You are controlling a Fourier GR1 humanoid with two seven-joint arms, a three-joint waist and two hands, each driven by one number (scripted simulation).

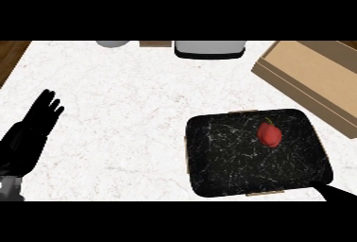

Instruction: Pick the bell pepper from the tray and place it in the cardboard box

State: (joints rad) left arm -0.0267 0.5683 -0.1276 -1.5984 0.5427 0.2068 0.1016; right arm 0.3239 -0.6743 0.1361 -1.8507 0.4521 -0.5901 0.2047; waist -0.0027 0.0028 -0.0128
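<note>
I see the white counter (125, 94), with the cardboard box (307, 75) at its upper right and the black tray (230, 160) near it. My left hand (31, 134) rests at the left, fingers straight. The red bell pepper (270, 134) lies in the tray's upper right. Only 1 sliver of my right hand (339, 193) shows, so I cannot tell its state.

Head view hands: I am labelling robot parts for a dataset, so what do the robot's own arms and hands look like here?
The left hand is plain black with long slender fingers, with a small grey patch at the wrist. Of the right hand only a black wedge-shaped part shows at the lower edge. No cables or markings show.
</note>
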